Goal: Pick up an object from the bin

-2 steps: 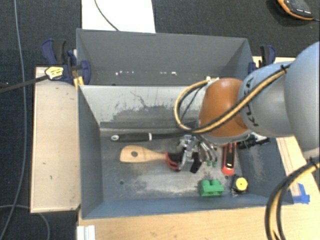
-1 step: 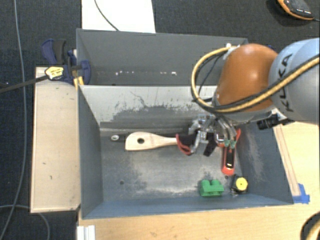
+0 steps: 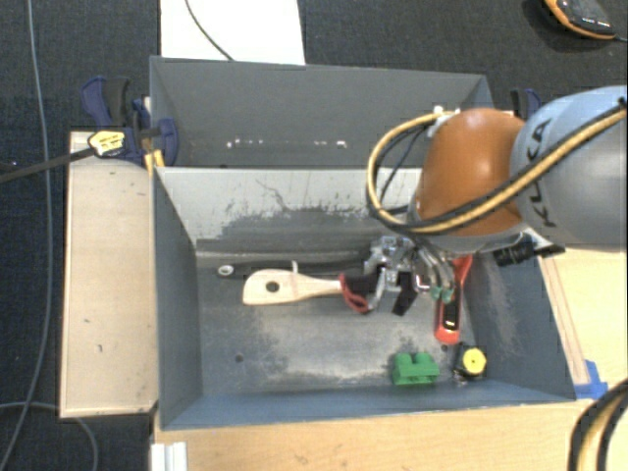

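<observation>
1. End effector [image 3: 391, 281]: mid-bin, at the spatula's right end. Whether it is spread or pressed together, cannot tell.
2. Spatula [image 3: 285, 287]: pale wood, lying flat mid-bin, blade left, handle right. Probably light, stiff and smooth. Best taken across the narrow handle.
3. Bin [image 3: 294, 116]: also holds a red-handled tool [image 3: 449, 312], a green block [image 3: 414, 369] and a yellow disc [image 3: 473, 363], all near right, and a small ring [image 3: 226, 271] at left.

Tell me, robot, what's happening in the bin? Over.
Gripper low, mid-bin. Wooden spatula flat, handle end at gripper. Red-handled tool, green block close by.
</observation>
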Robot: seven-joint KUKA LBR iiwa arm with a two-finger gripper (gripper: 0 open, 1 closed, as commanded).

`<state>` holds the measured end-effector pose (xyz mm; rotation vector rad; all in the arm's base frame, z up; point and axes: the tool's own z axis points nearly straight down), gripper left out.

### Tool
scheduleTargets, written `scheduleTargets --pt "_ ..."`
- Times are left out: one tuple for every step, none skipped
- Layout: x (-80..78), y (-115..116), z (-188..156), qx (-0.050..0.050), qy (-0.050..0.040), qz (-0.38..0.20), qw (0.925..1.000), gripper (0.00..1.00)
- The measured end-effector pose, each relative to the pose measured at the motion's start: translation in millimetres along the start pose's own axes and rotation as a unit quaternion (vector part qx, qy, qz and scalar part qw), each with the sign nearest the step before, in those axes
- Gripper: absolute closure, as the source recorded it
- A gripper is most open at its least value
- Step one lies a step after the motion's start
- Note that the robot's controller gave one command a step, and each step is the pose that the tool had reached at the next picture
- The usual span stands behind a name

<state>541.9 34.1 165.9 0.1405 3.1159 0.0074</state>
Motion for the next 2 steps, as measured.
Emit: scheduleTargets --pt "37.6 -37 -14 0.000 -0.0031 0.019 0.9998 1.00" --pt "33.7 -31 -49 0.000 0.0023 0.011 0.9999 1.00"
